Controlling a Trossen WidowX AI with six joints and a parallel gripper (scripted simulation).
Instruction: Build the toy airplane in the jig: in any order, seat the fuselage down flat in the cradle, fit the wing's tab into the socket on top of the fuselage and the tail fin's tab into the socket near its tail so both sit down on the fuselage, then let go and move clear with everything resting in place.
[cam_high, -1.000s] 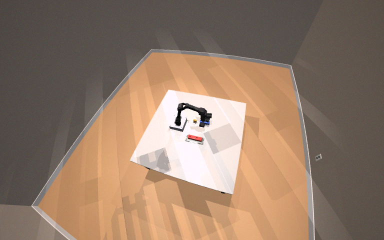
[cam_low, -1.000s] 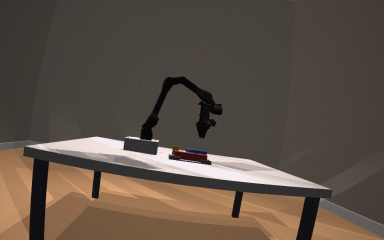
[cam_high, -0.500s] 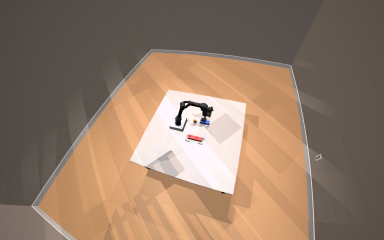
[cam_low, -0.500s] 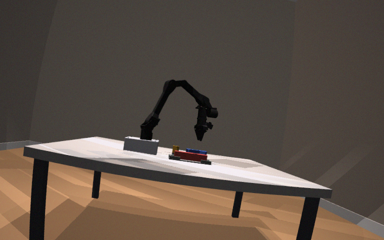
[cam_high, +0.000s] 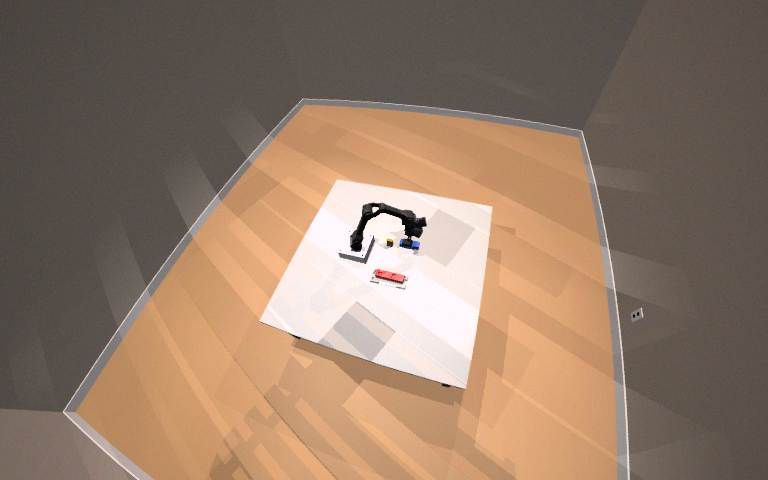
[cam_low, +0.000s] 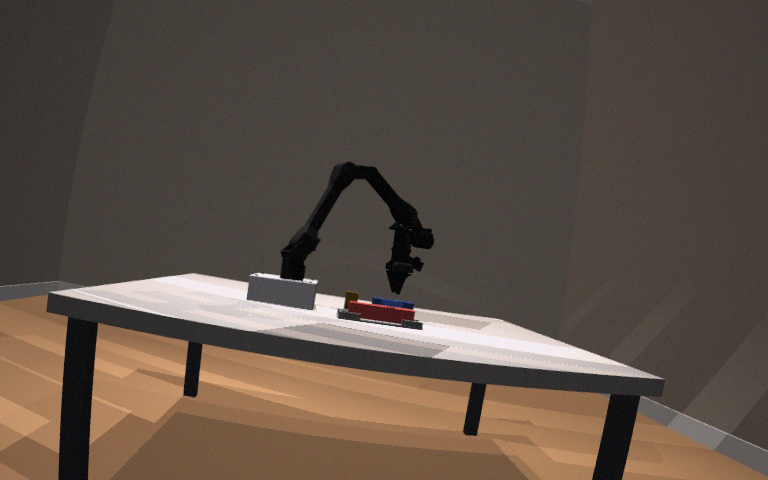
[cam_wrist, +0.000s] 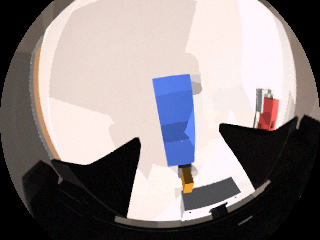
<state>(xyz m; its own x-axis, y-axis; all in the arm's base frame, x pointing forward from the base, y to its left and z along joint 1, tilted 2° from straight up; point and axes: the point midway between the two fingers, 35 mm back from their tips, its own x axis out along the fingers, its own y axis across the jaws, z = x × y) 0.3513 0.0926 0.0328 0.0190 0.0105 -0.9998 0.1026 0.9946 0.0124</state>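
The red fuselage lies lengthwise in the pale grey jig and looks level. The blue wing lies on the table, apart from the jig. The small yellow-orange tail fin stands on the table between the wing and the robot's base. My gripper is open and empty, pointing down above the wing, with a fingertip on either side of it in the wrist view. The tabs of wing and fin cannot be made out.
The grey base block carries the arm on the white table. The jig and fuselage stand off to the right side in the wrist view.
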